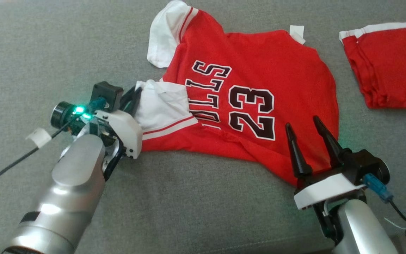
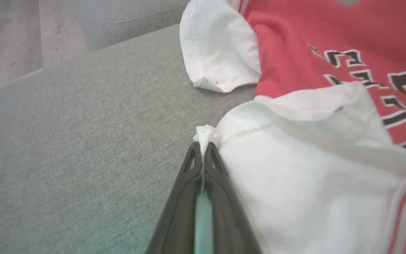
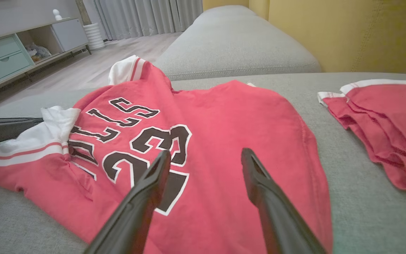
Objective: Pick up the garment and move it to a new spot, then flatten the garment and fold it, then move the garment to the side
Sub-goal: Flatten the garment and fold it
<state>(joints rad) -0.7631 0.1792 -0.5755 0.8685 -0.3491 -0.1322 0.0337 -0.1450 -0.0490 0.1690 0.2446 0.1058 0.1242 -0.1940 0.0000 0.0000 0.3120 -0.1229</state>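
Note:
The garment (image 1: 259, 74) is a red jersey with white sleeves and a black "23", lying spread on the grey sofa cushion. My left gripper (image 2: 203, 144) is shut on the edge of the garment's near white sleeve (image 2: 294, 169), a pinch of white cloth poking out between the tips; in the head view that gripper (image 1: 134, 93) sits at the sleeve's left side. My right gripper (image 1: 303, 125) stands open just above the garment's lower right part (image 3: 217, 123), its dark fingers (image 3: 256, 176) apart with nothing between them.
Red shorts with white trim (image 1: 389, 67) lie folded to the right on the sofa seat (image 1: 189, 197). A wooden floor (image 2: 9, 38) lies beyond the cushion's edge, with a low cabinet (image 3: 9, 53) and curtains further off. A yellow wall (image 3: 347, 31) backs the sofa.

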